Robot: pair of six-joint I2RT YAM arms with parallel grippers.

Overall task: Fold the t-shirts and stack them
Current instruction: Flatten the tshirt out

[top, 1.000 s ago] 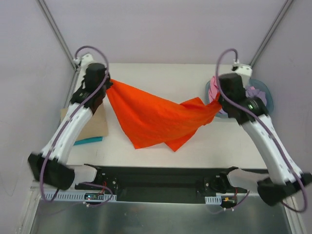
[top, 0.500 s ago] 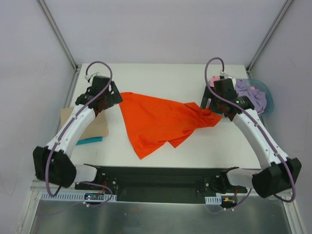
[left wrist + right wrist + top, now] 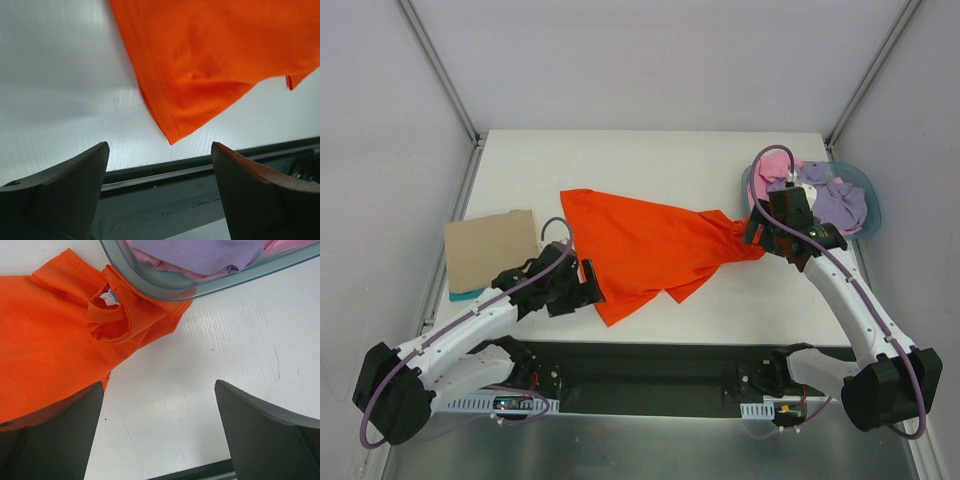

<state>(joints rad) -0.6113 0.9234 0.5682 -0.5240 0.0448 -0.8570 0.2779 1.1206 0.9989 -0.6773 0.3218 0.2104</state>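
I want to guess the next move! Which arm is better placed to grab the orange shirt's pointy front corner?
Probably the left arm: its open jaws sit beside that corner of the orange t-shirt. The right arm hangs by the collar, near the basin.

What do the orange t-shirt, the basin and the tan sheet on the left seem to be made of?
Orange t-shirt: soft matte knit cloth; it lies in loose folds and has a stitched hem. Basin: smooth, translucent blue-grey plastic, most likely; cloth colours show through its wall. Tan sheet: flat, matte, probably cardboard, though that is less sure.
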